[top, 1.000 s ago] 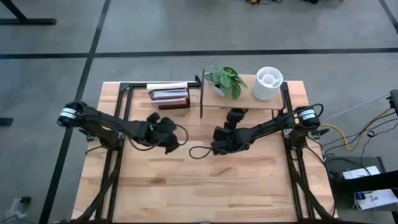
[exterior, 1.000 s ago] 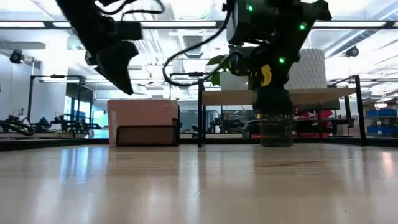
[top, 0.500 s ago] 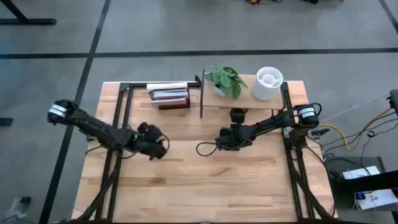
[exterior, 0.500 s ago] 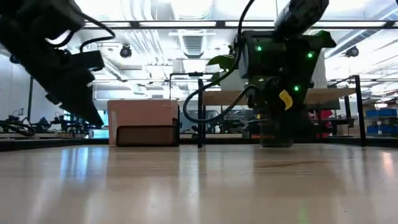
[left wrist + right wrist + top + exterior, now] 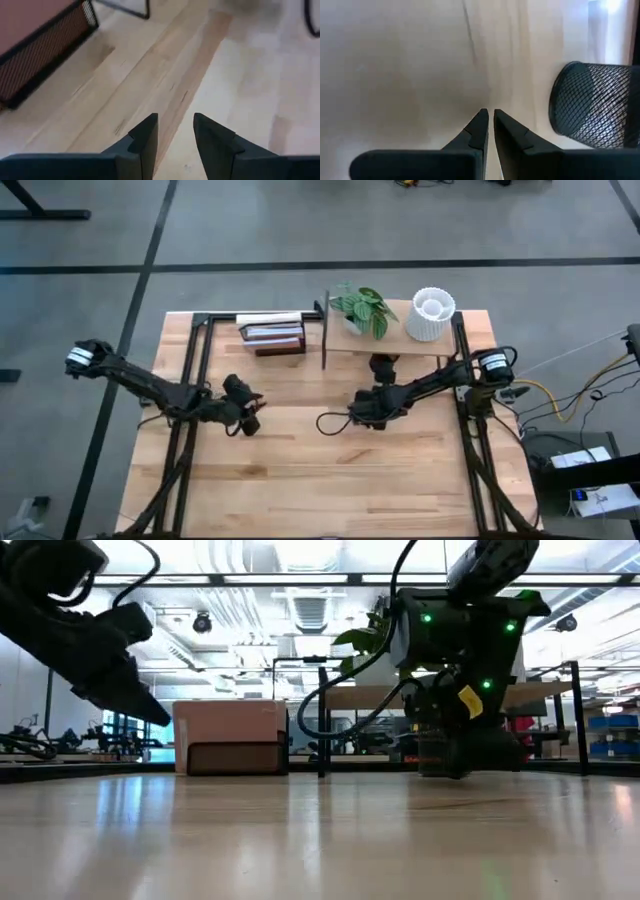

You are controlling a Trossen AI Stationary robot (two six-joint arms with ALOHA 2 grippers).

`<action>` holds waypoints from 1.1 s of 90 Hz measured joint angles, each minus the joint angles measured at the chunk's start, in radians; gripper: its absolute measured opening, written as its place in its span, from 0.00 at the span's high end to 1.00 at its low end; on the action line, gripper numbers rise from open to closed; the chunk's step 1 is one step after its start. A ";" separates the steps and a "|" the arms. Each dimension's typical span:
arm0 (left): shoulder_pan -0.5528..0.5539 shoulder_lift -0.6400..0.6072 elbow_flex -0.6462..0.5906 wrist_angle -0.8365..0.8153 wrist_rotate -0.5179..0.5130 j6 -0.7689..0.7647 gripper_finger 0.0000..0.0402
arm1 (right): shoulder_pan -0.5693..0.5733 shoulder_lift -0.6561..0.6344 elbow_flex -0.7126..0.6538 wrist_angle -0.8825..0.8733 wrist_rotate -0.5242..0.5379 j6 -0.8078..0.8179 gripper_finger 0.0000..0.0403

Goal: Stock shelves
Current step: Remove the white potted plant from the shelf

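**High view: both arms empty, shelf top stocked**

High view puts both grippers nearest me, over bare table. My left gripper has drawn back toward its own side over the last second and sits lower than it did; its wrist view shows the two fingers a little apart with nothing between them. My right gripper has also slid a little toward its own side, and its fingers are almost together, only a sliver of gap, holding nothing. I read that as a release already made and my left arm retreating.

Just beyond the right gripper stands a dark mesh cup, upright on the table at the front edge of the shelves, as far as I can tell from above; whether it is under the board or just in front I cannot say.

Farther back, the shelves' pale board carries a leafy plant and a white ribbed pot, well apart. Beside the shelves, on my left arm's side, a rack of books rests against the far edge.

My judgement: the stocking is well along, and the next move depends on whether anything is left; I see no loose item on the open table.
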 joint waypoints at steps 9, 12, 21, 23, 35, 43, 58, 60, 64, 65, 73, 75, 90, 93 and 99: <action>0.000 -0.040 -0.013 0.001 0.000 0.007 0.74 | 0.016 -0.005 -0.012 -0.001 0.000 0.006 0.97; 0.000 -0.053 -0.019 0.000 0.000 0.007 0.74 | 0.020 -0.008 -0.015 -0.002 0.001 0.010 0.97; 0.000 -0.082 -0.032 0.004 0.001 0.007 0.75 | 0.027 -0.024 -0.026 -0.002 0.007 0.021 0.97; 0.000 -0.087 -0.034 0.004 0.001 0.007 0.75 | 0.027 -0.031 -0.029 -0.001 0.007 0.025 0.97; 0.000 -0.110 -0.037 0.005 0.001 0.006 0.75 | 0.026 -0.082 -0.055 -0.002 0.019 0.056 0.97; 0.000 -0.115 -0.037 0.007 0.001 0.007 0.74 | 0.026 -0.116 -0.063 0.001 0.097 0.080 0.97; 0.000 -0.114 -0.037 0.011 0.001 0.007 0.71 | 0.025 -0.147 -0.063 0.028 0.201 0.134 0.97; 0.000 -0.114 -0.037 0.011 0.000 0.007 0.71 | 0.025 -0.148 -0.063 0.035 0.201 0.134 0.97; 0.000 -0.114 -0.037 0.012 0.000 0.007 0.70 | 0.026 -0.148 -0.063 0.046 0.200 0.129 0.97; 0.000 -0.114 -0.037 0.013 0.000 0.007 0.70 | 0.026 -0.148 -0.063 0.051 0.200 0.124 0.97; 0.000 -0.114 -0.037 0.019 0.000 0.011 0.69 | 0.026 -0.148 -0.058 0.079 0.192 0.107 0.97; 0.000 -0.114 -0.037 0.019 0.000 0.011 0.69 | 0.026 -0.148 -0.052 0.077 0.192 0.107 0.97; 0.000 -0.113 -0.037 0.019 -0.001 0.011 0.67 | 0.026 -0.148 0.041 0.077 0.192 0.085 0.97; 0.000 -0.113 -0.037 0.019 -0.001 0.011 0.67 | 0.026 -0.148 0.065 0.076 0.192 0.063 0.97; 0.000 -0.113 -0.037 0.019 -0.001 0.010 0.67 | 0.026 -0.148 0.116 0.078 0.193 0.026 0.97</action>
